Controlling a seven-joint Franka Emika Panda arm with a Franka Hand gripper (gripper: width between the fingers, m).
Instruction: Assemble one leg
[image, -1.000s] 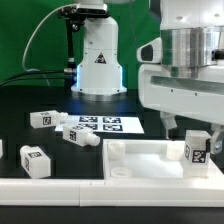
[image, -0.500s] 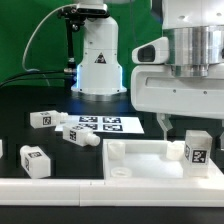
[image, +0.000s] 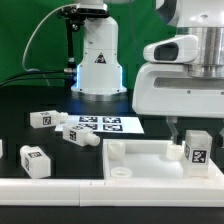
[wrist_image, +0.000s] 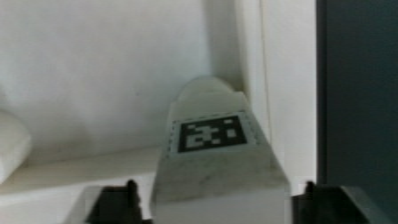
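Observation:
One leg (image: 196, 150), a white block with a black-and-white tag, stands upright on the far right of the large white panel (image: 140, 155). My gripper (image: 190, 128) hangs just above it, with one finger showing a little to the left of the leg's top and apart from it. In the wrist view the leg (wrist_image: 214, 135) sits between my two dark fingertips, and the gripper (wrist_image: 222, 205) straddles it. The jaws stand open with narrow gaps on both sides. The leg's peg is hidden.
Three more legs lie on the black table at the exterior view's left (image: 42, 119), (image: 80, 135), (image: 35, 158). The marker board (image: 105, 125) lies behind the panel. The arm's base (image: 97, 60) stands at the back. A white rail (image: 60, 187) runs along the front.
My wrist has turned above the leg, and the hand's housing now shows a different side. The upright leg and its tag have not moved.

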